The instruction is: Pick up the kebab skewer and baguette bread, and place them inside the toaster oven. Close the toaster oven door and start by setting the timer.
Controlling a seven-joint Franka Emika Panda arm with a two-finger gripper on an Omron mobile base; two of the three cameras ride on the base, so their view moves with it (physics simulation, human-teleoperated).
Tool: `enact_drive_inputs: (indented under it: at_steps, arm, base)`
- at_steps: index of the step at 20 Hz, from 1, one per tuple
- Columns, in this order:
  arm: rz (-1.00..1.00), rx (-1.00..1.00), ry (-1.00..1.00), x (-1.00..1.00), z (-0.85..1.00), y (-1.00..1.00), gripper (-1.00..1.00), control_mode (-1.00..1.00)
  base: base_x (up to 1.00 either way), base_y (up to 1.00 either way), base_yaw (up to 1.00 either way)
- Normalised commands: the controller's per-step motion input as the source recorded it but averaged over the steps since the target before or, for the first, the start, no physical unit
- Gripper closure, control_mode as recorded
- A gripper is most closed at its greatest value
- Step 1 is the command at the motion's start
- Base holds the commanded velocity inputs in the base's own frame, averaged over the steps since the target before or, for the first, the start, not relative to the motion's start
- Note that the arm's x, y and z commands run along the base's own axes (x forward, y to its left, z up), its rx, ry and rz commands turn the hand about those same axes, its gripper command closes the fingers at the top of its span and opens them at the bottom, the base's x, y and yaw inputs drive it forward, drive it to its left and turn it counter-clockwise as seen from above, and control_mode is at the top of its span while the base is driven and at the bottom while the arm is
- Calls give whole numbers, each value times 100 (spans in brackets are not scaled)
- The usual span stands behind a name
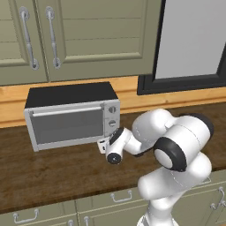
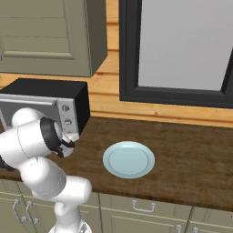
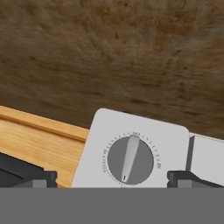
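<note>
With the oven on the counter and its door shut, the open hand faces the bottom knob, so I judge the timer step remains: close on it and turn.

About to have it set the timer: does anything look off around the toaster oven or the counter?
Nothing stands out. The toaster oven sits square on the counter with its door shut, the plate lies flat and bare, and the open gripper is by the knobs.

Matt silver toaster oven — dark, grainy wood counter.
</note>
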Motion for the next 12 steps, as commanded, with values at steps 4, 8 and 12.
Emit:
enact_drive_inputs:
  at_steps: [4, 8, 12]
  arm:
    - [0, 0, 0, 1, -11, 1, -100, -100]
    - [0, 0, 0, 2, -13, 0, -100, -100]
    - [0, 0, 0, 15, -6, 0, -100, -100]
  base:
    - [0, 0, 0]
    - [0, 0, 0]
    - [0, 0, 0]
